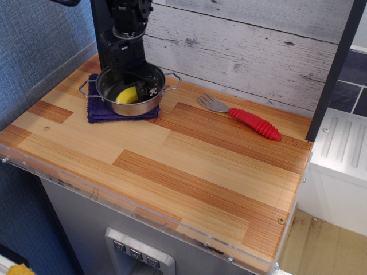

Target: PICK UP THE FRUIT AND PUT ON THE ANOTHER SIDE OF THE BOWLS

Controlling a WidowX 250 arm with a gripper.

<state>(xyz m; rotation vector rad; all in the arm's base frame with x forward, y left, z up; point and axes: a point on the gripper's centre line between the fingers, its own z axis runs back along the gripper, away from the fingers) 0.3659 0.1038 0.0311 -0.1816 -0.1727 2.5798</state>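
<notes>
Just left of pincer (144, 89): banana (127, 95)

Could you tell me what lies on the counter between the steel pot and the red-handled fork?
Nothing: in this view, only bare wooden counter separates the pot from the fork.

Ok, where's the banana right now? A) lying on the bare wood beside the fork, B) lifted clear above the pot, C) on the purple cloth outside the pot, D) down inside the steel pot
D: the banana lies inside the pot, with the gripper lowered in beside it.
</notes>
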